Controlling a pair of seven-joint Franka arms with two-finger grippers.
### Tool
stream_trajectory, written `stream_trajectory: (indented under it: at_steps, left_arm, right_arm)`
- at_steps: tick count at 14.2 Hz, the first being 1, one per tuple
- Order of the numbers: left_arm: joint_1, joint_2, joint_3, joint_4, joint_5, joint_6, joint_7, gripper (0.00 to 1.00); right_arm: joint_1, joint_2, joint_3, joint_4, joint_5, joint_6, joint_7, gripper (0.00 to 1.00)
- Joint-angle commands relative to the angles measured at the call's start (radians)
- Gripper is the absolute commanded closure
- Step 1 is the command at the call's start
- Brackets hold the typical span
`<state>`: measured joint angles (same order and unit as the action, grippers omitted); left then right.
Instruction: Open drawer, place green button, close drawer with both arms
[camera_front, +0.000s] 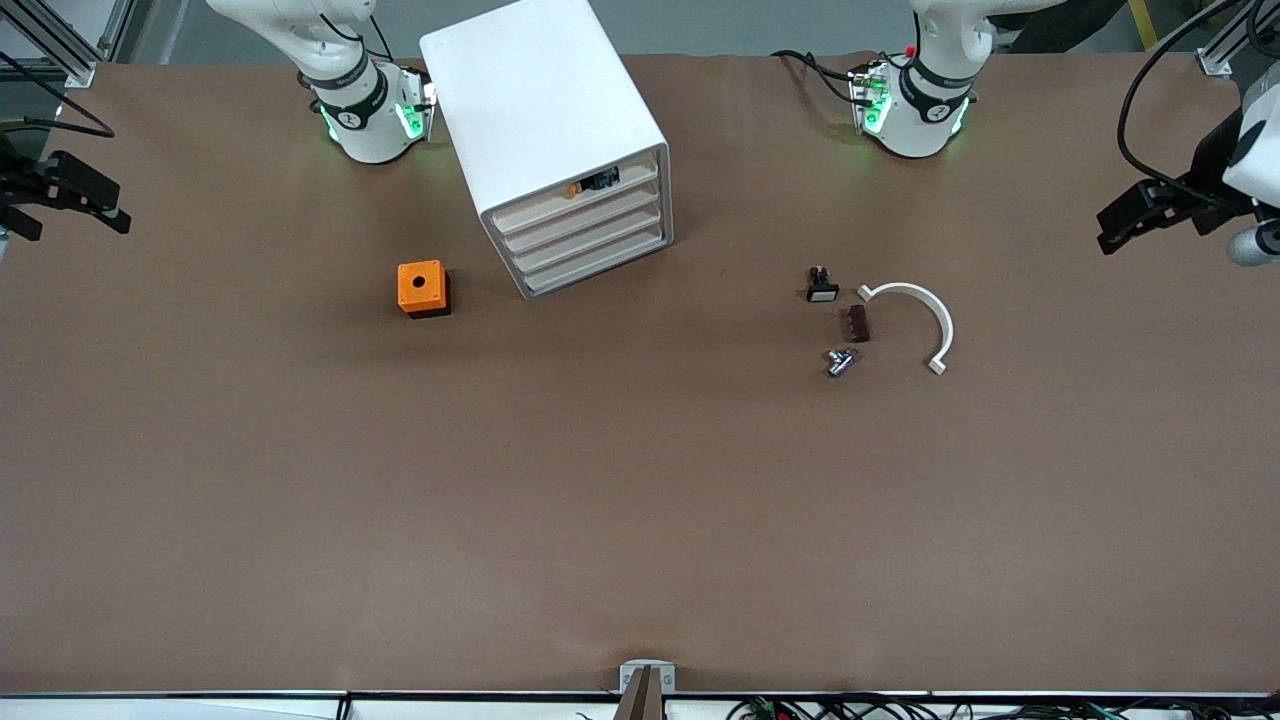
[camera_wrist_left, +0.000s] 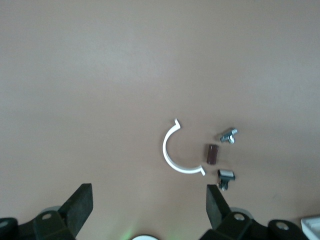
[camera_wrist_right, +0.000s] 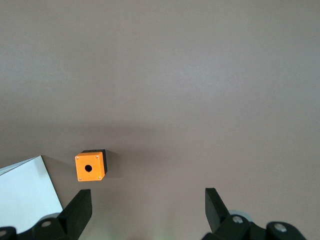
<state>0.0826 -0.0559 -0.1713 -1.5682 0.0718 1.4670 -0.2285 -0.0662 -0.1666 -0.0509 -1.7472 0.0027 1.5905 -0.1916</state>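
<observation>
Nearest the front camera, well off from the cabinet (camera_front: 540, 100) toward the left arm's end of the table, lies a small silvery metal part (camera_front: 840, 362). Just beside it is a white half-ring clamp (camera_front: 915, 318), and a short brown block (camera_front: 857, 323) sits between the 2, touching neither. A little farther from the camera in that cluster is a black switch with a white cap (camera_front: 822, 286). Whether any of these is the green button I cannot tell; no green cap shows clearly.

On the cabinet's right-arm side, close by but apart from it, stands an orange box (camera_front: 423, 288) with a round hole in its top.

The cabinet sits skewed on the table, and its 4 drawers (camera_front: 590, 240) face the front camera at an angle. The lower 3 sit pushed in. Above the top drawer (camera_front: 575, 205) a gap shows small orange and dark things, too small to name.

Both arms are moving. The left gripper (camera_front: 1120, 225) (camera_wrist_left: 150, 192) hangs over the table's left-arm end with fingers apart and empty, looking down on the small-parts cluster. The right gripper (camera_front: 100, 205) (camera_wrist_right: 147, 195) hangs over the right-arm end with fingers apart and empty, with the orange box and a cabinet corner in its view.
</observation>
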Motion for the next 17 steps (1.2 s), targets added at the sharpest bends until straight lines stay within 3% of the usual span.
stream_trajectory:
  at_steps: [1,5,17]
  left_arm:
    - [-0.007,-0.047,0.000,-0.053,-0.036,-0.008,0.028,0.00]
    - [-0.003,-0.062,-0.004,-0.058,-0.058,-0.008,0.127,0.00]
    - [0.000,-0.012,0.007,0.005,-0.057,-0.030,0.112,0.00]
  right_arm:
    - [-0.006,-0.018,-0.004,-0.006,0.026,0.041,-0.006,0.00]
    - [-0.006,-0.021,-0.006,-0.006,0.057,0.034,0.001,0.00]
    - [-0.017,-0.024,0.005,-0.003,0.014,-0.057,0.099,0.00]
